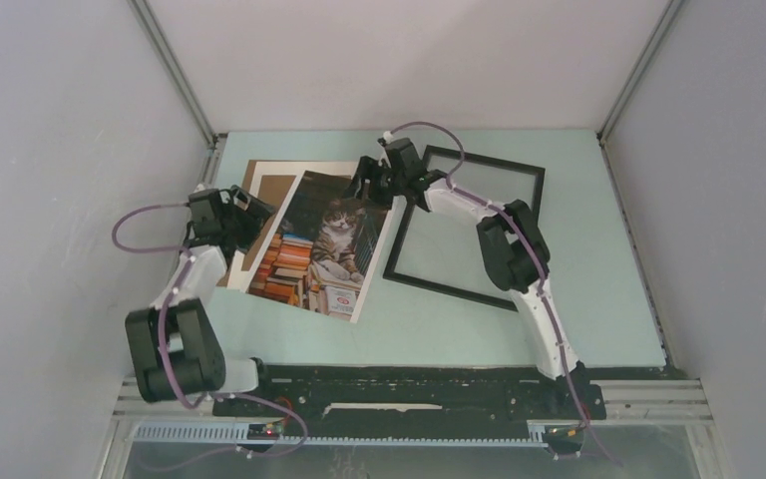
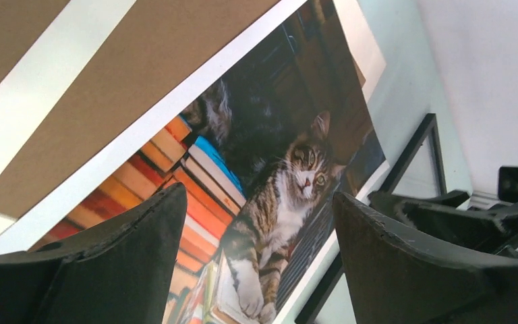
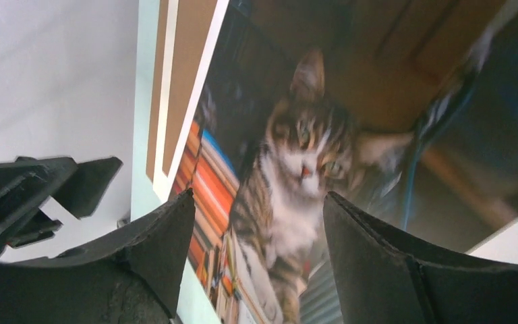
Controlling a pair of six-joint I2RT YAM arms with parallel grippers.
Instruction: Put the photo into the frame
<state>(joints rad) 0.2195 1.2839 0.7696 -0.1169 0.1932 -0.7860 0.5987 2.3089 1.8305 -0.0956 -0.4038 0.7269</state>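
The photo (image 1: 317,247), a glossy print of a grey tabby cat beside orange, red and blue books, lies on the table left of centre, partly over a brown board. It fills the left wrist view (image 2: 283,155) and the right wrist view (image 3: 297,162). The black frame (image 1: 489,159) lies flat just to its right, its corner visible in the left wrist view (image 2: 411,152). My left gripper (image 1: 257,212) (image 2: 257,196) is open and empty at the photo's left edge. My right gripper (image 1: 366,182) (image 3: 257,197) is open and empty over the photo's far edge.
A white window mat on a brown cardboard board (image 1: 271,186) (image 2: 141,81) (image 3: 185,74) lies under the photo's far left part. Grey walls enclose the table on the left, right and back. The arm bases stand at the near edge.
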